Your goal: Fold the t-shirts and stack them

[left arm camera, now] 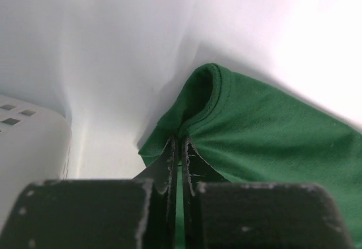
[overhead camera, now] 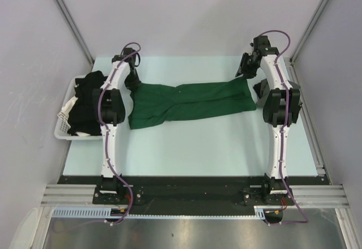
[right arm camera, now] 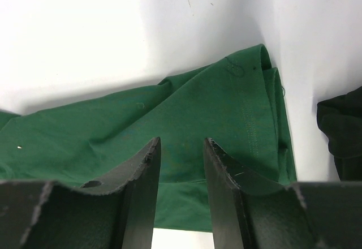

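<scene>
A dark green t-shirt (overhead camera: 189, 102) lies folded into a long band across the middle of the table. My left gripper (overhead camera: 133, 81) is at its far left end. In the left wrist view the gripper (left arm camera: 178, 142) is shut on a pinch of the green t-shirt (left arm camera: 266, 130) beside a hemmed edge. My right gripper (overhead camera: 246, 68) is over the shirt's far right corner. In the right wrist view it (right arm camera: 181, 142) is open and empty just above the green cloth (right arm camera: 186, 113). Black t-shirts (overhead camera: 85, 99) lie heaped in the basket.
A white slatted basket (overhead camera: 63, 121) stands at the table's left edge; its wall shows in the left wrist view (left arm camera: 28, 141). A black cloth (overhead camera: 262, 87) lies by the right arm, right of the green shirt, and shows in the right wrist view (right arm camera: 342, 136).
</scene>
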Controlling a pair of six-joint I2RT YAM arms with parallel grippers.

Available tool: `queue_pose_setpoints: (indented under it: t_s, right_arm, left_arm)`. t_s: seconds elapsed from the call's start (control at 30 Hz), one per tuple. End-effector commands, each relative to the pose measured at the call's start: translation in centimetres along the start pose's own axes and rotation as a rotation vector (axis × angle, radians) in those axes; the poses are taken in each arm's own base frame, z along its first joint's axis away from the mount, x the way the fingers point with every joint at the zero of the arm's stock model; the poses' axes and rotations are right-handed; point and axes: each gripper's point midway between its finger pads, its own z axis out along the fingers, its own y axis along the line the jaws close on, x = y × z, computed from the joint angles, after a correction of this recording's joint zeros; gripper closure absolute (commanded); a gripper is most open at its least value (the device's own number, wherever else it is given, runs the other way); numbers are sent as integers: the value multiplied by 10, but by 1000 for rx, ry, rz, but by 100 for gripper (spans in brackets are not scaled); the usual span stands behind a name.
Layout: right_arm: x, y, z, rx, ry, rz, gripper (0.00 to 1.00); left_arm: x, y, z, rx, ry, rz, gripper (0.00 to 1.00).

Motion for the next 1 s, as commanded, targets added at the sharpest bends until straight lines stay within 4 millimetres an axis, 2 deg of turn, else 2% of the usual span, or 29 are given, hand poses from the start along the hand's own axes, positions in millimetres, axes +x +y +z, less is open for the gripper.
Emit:
queue_pose_setpoints:
  t_s: [0.0,0.17,0.47,0.73,0.87,0.97]
  right_arm:
    - [-15,15,-11,-31,-54,-28,59]
    - [-15,18,-13,-31,-58,-32,60]
    - [-11,31,-16,-53,-57,-50,63]
    - [-2,47,-18,-74,-44,-66,66]
    - [-1,55,-23,-92,-46,-70,66]
    - [1,56,-25,-99,-40,-71,67]
  left_arm:
    - [15,-1,22,13,58,1,100]
    - [5,-4,20,26,23,2,100]
    - [-28,-22,15,91,-90,-47,100]
    - [-78,-62,-9,232,-292,-83,100]
    - [-96,-68,-12,250,-349,-120,100]
    - [-99,-70,-4,249,-359,-151,100]
